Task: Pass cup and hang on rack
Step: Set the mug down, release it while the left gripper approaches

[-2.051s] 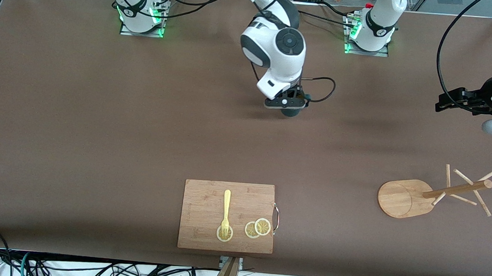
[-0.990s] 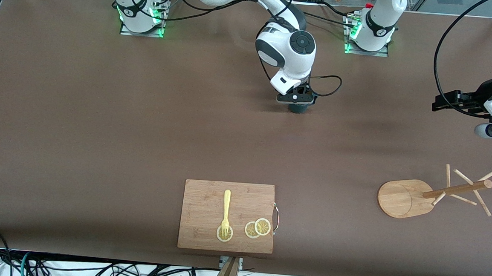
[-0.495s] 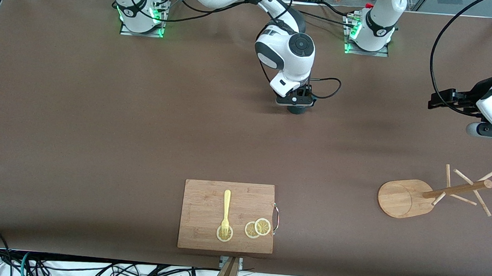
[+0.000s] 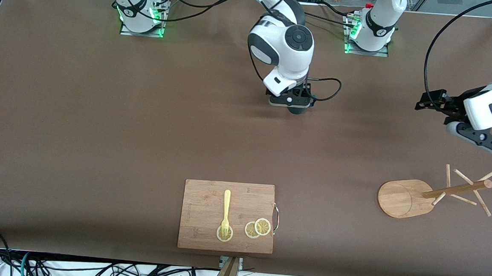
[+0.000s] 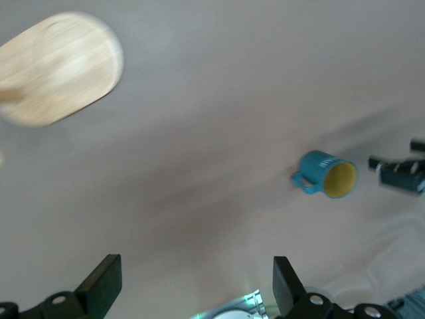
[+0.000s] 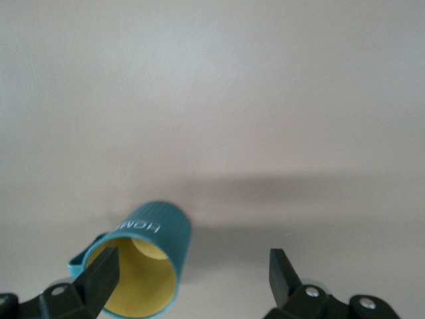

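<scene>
The teal cup (image 4: 298, 110) stands on the table near its middle, mostly hidden under my right gripper (image 4: 294, 104). In the right wrist view the cup (image 6: 154, 232) shows its yellow inside. My right gripper (image 6: 192, 266) is open just above it, with one finger (image 6: 103, 266) over the rim and nothing held. My left gripper (image 4: 422, 102) is open and empty in the air over the table at the left arm's end. The left wrist view shows its open fingers (image 5: 106, 279), the cup (image 5: 327, 174) and the rack's base (image 5: 60, 66). The wooden rack (image 4: 400, 198) stands nearer the front camera.
A wooden cutting board (image 4: 207, 204) with a yellow fork (image 4: 226, 211) and lemon slices (image 4: 258, 228) lies at the table's front edge. The right arm's hand (image 5: 400, 174) shows beside the cup in the left wrist view.
The right arm let go of the cup and opened; its hand now sits a little higher. The left gripper has moved in toward the cup.
</scene>
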